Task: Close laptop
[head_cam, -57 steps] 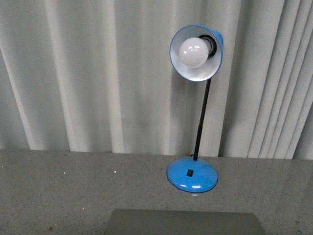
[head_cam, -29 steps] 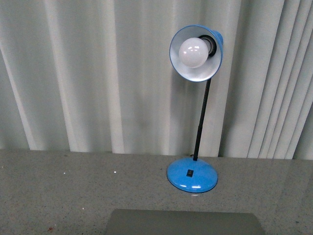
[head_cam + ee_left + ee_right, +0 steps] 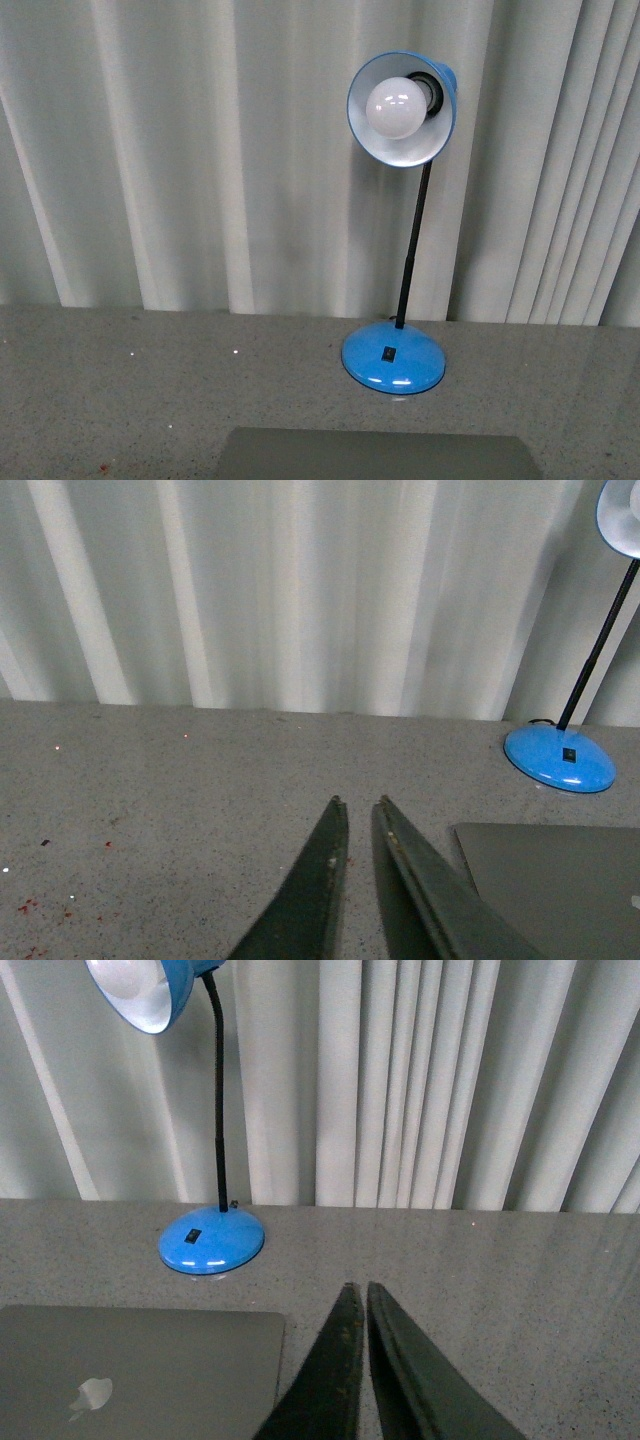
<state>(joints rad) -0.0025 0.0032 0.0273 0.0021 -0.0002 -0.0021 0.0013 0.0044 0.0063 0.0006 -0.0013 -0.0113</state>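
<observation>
The silver-grey laptop (image 3: 130, 1370) lies flat on the grey table with its lid down, the apple logo facing up. Its far edge shows at the bottom of the front view (image 3: 375, 455), and a corner shows in the left wrist view (image 3: 560, 880). My left gripper (image 3: 357, 802) is shut and empty, above the bare table to the laptop's left side. My right gripper (image 3: 360, 1286) is shut and empty, above the table to the laptop's right side. Neither gripper touches the laptop. No arm shows in the front view.
A blue desk lamp (image 3: 393, 360) with a white bulb stands just behind the laptop; it also shows in the left wrist view (image 3: 560, 758) and the right wrist view (image 3: 212, 1240). Pale pleated curtains (image 3: 200, 150) hang behind the speckled grey table (image 3: 120, 400).
</observation>
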